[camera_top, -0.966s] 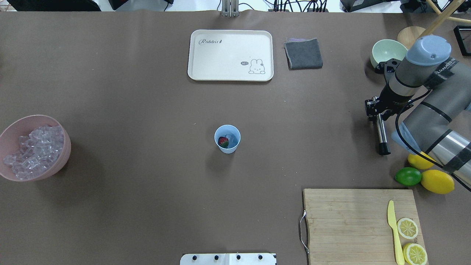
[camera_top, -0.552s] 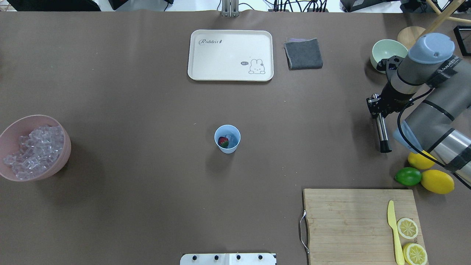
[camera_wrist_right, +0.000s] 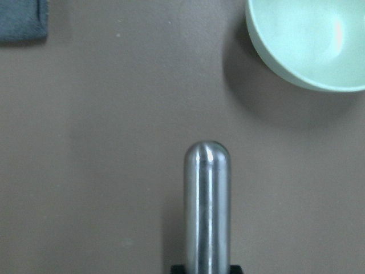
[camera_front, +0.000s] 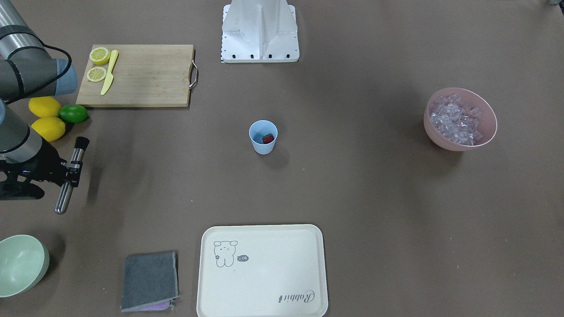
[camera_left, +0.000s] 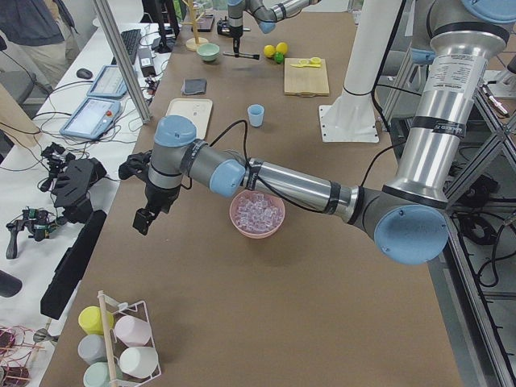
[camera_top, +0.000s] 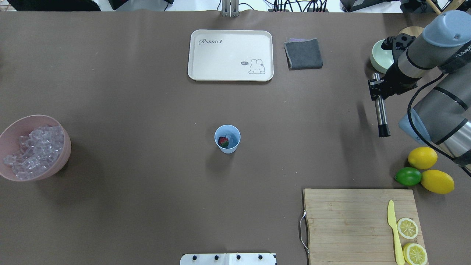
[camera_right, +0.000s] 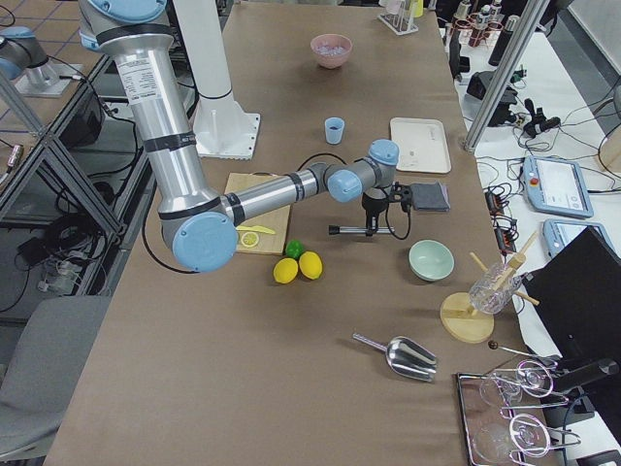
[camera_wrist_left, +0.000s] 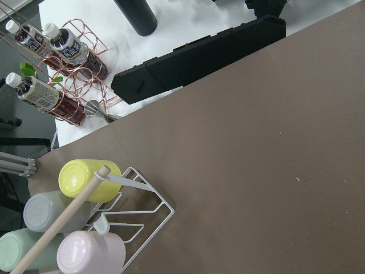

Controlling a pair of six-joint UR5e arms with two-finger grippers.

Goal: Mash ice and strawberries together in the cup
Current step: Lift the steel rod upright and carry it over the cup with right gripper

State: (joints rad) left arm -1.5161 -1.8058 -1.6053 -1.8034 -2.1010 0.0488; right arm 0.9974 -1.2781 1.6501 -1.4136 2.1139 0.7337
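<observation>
The pale blue cup [camera_top: 227,138] stands upright mid-table, also seen at cup [camera_front: 263,137]. Inside it lie a red strawberry [camera_top: 222,141] and a piece of clear ice [camera_top: 232,138]. More ice [camera_top: 35,147] fills a pink bowl at the left edge. My right gripper [camera_top: 376,89] is far to the cup's right, shut on a steel muddler [camera_top: 380,110] with a black tip, held level above the table. The right wrist view shows the muddler [camera_wrist_right: 206,205] over bare table. My left gripper [camera_left: 145,219] shows only in the exterior left view, beyond the pink bowl; I cannot tell its state.
A cream tray [camera_top: 230,55] and grey cloth [camera_top: 303,53] lie at the far side. A pale green bowl [camera_top: 381,57] sits by the right gripper. Lemons [camera_top: 437,181] and a lime [camera_top: 408,176] lie beside a cutting board [camera_top: 349,224] holding a yellow knife and lemon halves.
The right arm has carried the muddler toward the far side of the table, closer to the pale green bowl. The cup and its contents have not moved.
</observation>
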